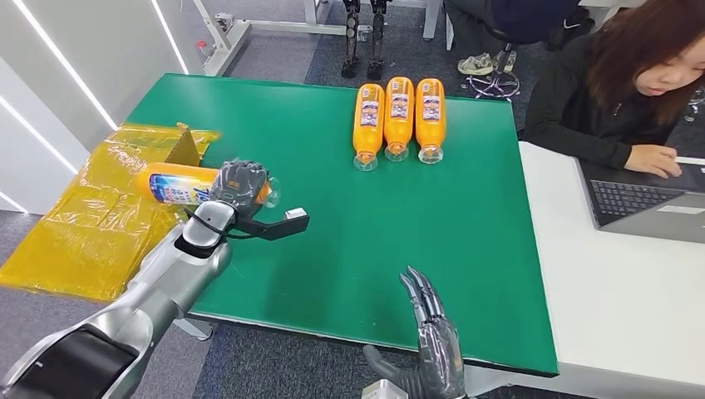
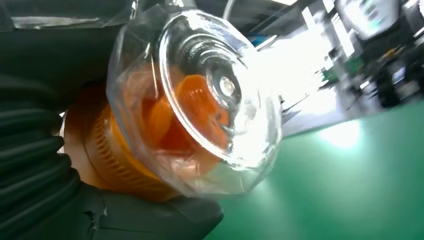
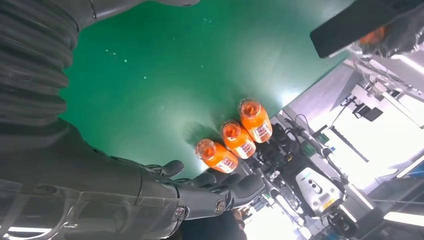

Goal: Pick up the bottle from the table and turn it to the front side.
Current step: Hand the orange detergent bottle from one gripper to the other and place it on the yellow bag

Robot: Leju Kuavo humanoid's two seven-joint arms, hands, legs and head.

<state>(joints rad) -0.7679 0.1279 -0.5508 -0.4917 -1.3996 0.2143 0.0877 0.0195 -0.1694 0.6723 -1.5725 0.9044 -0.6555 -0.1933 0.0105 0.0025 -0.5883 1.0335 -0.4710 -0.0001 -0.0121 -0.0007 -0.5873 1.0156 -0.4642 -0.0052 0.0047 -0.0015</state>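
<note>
My left hand (image 1: 239,188) grips an orange bottle (image 1: 176,184) with a blue and white label, held on its side above the left edge of the green table (image 1: 316,224). Its clear cap (image 2: 200,95) points toward the table's middle and looms close in the left wrist view, where my dark fingers (image 2: 150,220) wrap the bottle. My right hand (image 1: 432,332) hovers near the table's front edge with fingers straight and apart, holding nothing.
Three orange bottles (image 1: 398,116) lie side by side at the far middle of the table, also in the right wrist view as bottles (image 3: 235,140). Yellow plastic-covered cardboard lies on the left end of the table. A person (image 1: 632,91) works on a laptop (image 1: 640,204) at the white desk on the right.
</note>
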